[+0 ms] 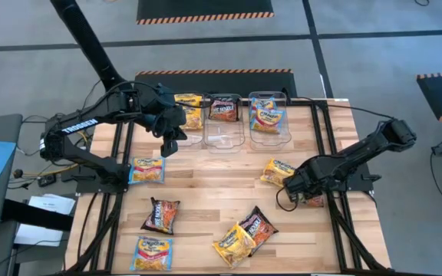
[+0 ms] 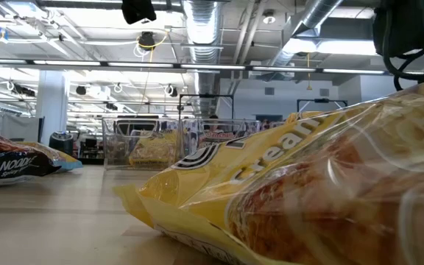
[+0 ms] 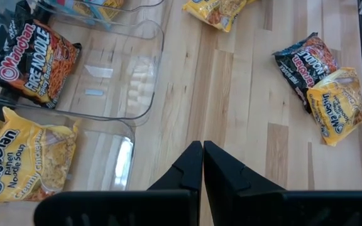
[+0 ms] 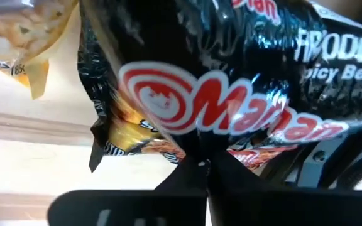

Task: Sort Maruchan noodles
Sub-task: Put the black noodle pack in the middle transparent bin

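Maruchan packets lie scattered on the wooden table: light blue ones [image 1: 146,170] [image 1: 150,253], a dark one [image 1: 161,215], a yellow [image 1: 234,244] and a dark [image 1: 259,228] side by side, and a yellow one [image 1: 277,172]. Three clear bins stand at the far edge, holding yellow [image 1: 189,107], dark [image 1: 223,110] and light blue [image 1: 267,115] packets. My left gripper [image 1: 167,142] [image 3: 202,164] hovers shut and empty in front of the bins. My right gripper [image 1: 298,192] [image 4: 201,164], low at the table's right side, is shut on a dark packet [image 4: 231,100]. My right gripper pinches the dark Maruchan packet between its two fingers at the packet's crinkled edge [image 4: 197,150]. The packet spreads out in front of the fingers and fills the right wrist view. In the high view it shows just beyond the gripper by the right rail [image 1: 311,201]; whether it is lifted I cannot tell.
The yellow packet [image 4: 11,31] lies close beside the held one. A metal rail [image 1: 336,192] runs along the table's right side near my right gripper. In the low view a yellow packet [image 2: 308,191] fills the foreground, with the bins [image 2: 153,143] behind.
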### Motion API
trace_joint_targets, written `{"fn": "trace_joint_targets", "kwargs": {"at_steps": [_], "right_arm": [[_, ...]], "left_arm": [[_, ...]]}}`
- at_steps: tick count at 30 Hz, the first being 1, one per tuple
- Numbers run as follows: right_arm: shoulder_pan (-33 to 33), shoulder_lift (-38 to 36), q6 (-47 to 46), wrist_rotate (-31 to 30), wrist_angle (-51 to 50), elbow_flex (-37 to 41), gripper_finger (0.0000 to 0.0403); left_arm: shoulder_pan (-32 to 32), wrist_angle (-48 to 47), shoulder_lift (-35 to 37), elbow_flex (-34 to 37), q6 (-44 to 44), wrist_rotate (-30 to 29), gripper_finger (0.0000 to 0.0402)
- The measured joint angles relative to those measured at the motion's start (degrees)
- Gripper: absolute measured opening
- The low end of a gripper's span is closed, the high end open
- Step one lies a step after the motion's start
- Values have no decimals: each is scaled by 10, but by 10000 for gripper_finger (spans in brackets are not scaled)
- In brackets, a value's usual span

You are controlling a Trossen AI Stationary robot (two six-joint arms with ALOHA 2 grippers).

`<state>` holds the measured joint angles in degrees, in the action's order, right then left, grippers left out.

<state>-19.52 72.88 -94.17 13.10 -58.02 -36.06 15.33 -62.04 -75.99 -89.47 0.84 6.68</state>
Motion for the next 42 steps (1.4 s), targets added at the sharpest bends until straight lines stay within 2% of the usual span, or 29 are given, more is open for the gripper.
{"fn": "trace_joint_targets", "kwargs": {"at_steps": [6, 12, 18, 24, 33, 37, 42], "right_arm": [[-20, 1, -8, -19, -69, -54, 4], [-50, 1, -57, -52, -148, -127, 3], [-68, 0, -94, -110, -199, -201, 3], [-50, 0, -89, -211, -216, -263, 3], [54, 0, 52, -340, -195, -344, 3], [119, 0, 154, -374, -155, -374, 3], [205, 0, 301, -386, -74, -398, 4]], "left_arm": [[0, 0, 0, 0, 4, 0, 0], [0, 0, 0, 0, 4, 0, 0], [0, 0, 0, 0, 5, -18, 0], [0, 0, 0, 0, 15, -50, 0], [16, 3, 0, 0, 21, -80, 0], [35, 19, 0, 0, 36, -93, 0], [65, 43, 0, 0, 60, -94, 0]]}}
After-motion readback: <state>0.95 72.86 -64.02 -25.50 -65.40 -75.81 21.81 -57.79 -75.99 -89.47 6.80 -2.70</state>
